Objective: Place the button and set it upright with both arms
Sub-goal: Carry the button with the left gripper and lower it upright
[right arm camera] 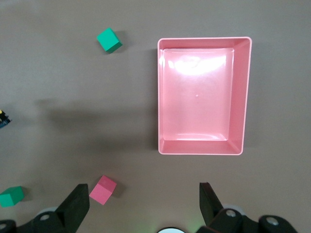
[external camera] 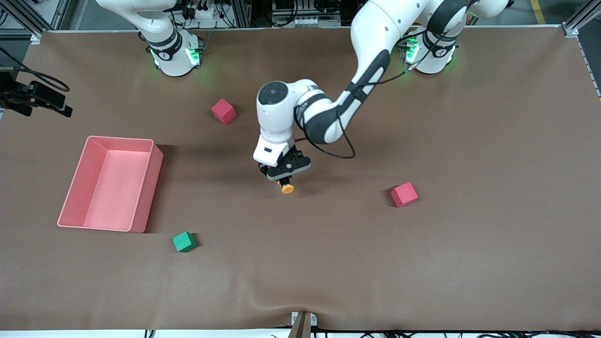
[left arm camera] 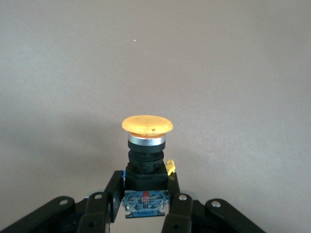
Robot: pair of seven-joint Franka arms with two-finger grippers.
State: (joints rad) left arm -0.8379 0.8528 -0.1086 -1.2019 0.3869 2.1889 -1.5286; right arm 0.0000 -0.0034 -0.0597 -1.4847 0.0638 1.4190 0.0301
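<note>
Over the middle of the brown table (external camera: 422, 263), your left gripper (external camera: 284, 177) clamps the push-button switch (external camera: 287, 187) by its black body, the fingers (left arm camera: 112, 194) pressed on either side and the orange cap (left arm camera: 147, 124) pointing away from the wrist. Your right gripper (right arm camera: 143, 204) waits high above the pink bin (external camera: 111, 184), spread wide and holding nothing. You have two red cubes (external camera: 223, 111) (external camera: 404, 194) and two green cubes (external camera: 184, 241) scattered around on the table.
</note>
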